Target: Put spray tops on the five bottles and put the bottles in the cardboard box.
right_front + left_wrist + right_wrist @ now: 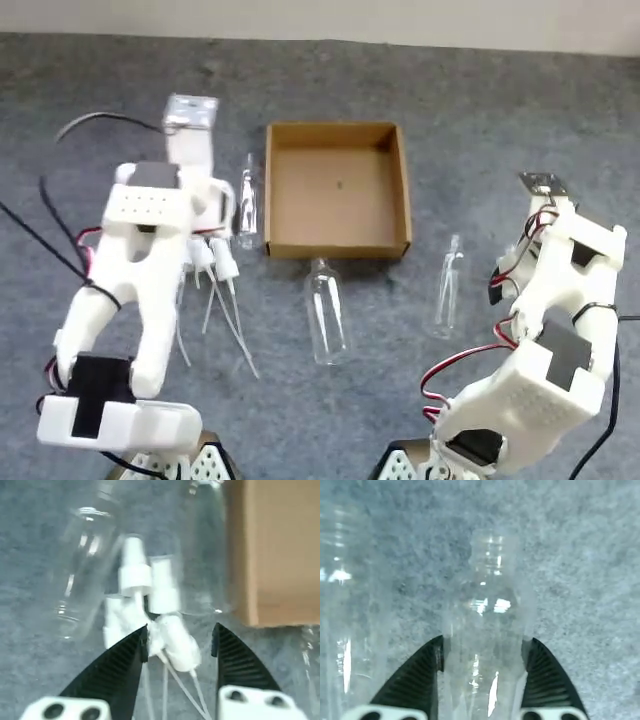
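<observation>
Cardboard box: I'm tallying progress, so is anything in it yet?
Empty. The cardboard box shows only its bare brown floor in the high view; a bottle lies on the table just outside it.

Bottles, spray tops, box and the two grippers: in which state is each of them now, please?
cardboard box: open, empty.
middle bottle: lying on the table, no top, outside the box.
spray tops: loose in a heap, on no bottle.
left gripper: open, over the spray tops.
right gripper: astride a second bottle, also no top; grip cannot be told.

Cardboard box (338, 247), bottle (327, 315) just beside, likely touching
</observation>
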Motion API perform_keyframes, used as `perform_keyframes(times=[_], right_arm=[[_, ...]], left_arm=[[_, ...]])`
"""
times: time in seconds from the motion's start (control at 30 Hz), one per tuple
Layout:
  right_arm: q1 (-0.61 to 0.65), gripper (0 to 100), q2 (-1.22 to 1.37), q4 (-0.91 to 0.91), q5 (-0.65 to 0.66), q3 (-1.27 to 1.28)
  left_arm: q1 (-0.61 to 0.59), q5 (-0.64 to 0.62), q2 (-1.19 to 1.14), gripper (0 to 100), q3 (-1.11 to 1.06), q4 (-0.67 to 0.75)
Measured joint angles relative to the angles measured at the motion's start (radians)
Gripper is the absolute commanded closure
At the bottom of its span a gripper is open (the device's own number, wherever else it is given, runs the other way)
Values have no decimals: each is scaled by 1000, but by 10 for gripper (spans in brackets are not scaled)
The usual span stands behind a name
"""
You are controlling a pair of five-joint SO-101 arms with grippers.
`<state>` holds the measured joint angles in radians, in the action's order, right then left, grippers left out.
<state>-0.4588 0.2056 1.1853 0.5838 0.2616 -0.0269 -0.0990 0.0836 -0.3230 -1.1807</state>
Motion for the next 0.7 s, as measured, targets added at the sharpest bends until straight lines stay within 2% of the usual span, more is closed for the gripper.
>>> perform_keyframes(times=[0.17,0.37,0.53,0.7], right_arm=[[0,904,0,0,0,0],[0,904,0,6,0,-2],[0,904,0,15,5,-3],[0,904,0,15,6,-3]], left_arm=[[54,0,2,836,-44,-12],[51,0,0,836,-219,135],[-6,-2,0,884,-247,204],[8,-3,2,891,-315,262]])
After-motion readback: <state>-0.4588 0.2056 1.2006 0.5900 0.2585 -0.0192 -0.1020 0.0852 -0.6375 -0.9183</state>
